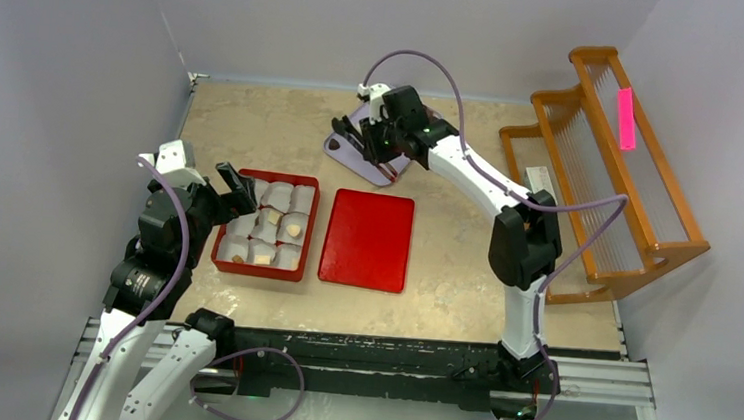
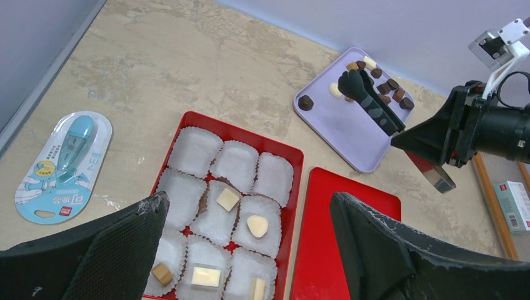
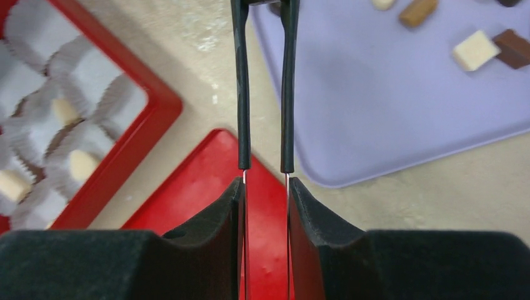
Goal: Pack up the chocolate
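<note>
Blue correction-tape card (image 2: 59, 165), print unreadable, lies left of the red box (image 2: 245, 133); left gripper (image 2: 249, 209) gapes by the box; right gripper (image 3: 265, 187) clamps tweezers (image 3: 242, 94) beyond, among chocolate (image 2: 399, 95).

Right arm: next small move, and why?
Probably lower the tongs in the right gripper onto a chocolate piece on the purple tray and pinch: their tips sit near the pieces, and several paper cups in the red box are empty.

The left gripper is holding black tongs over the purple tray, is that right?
No, the right gripper holds the black tongs over the purple tray; the left gripper is open by the red box. The top view shows it.
</note>
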Controlling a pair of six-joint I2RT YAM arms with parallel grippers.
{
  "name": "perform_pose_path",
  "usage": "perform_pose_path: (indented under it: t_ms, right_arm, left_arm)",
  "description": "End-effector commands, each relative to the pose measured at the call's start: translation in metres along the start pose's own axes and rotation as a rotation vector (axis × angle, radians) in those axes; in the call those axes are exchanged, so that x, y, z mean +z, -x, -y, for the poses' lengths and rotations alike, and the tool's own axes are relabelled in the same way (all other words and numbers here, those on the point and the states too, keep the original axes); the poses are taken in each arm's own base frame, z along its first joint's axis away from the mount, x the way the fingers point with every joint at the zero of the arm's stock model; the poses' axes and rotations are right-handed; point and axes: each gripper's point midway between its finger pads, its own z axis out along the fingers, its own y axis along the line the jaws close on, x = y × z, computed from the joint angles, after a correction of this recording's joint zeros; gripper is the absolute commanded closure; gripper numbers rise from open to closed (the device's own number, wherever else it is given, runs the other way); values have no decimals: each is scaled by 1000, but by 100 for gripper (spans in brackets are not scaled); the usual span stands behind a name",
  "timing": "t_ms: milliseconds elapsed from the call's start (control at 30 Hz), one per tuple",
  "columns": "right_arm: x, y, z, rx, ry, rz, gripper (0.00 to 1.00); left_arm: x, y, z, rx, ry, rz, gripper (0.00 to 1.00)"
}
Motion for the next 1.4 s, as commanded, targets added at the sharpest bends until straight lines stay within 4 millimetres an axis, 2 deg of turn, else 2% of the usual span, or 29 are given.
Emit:
perform_pose_path:
  t_ms: [0,133,400,700,1033,1367]
  right_arm:
    - [-25,23,-51,16,149,92,75]
    - [-32,20,-84,-6,213,93,75]
    - [-37,8,-161,-93,319,72,75]
    - [-27,-14,-228,-107,463,17,74]
    - [-6,-29,-255,-104,500,-40,71]
    - [11,-43,-262,-86,514,-96,67]
  left_arm:
    - [0,8,1,-15,-2,36,1]
    - [0,9,0,-15,0,38,1]
    - [0,9,0,-18,0,40,1]
    - [-1,10,-1,-20,1,43,0]
    - [-3,11,-1,-22,1,48,0]
    - [-2,10,-1,-21,2,46,0]
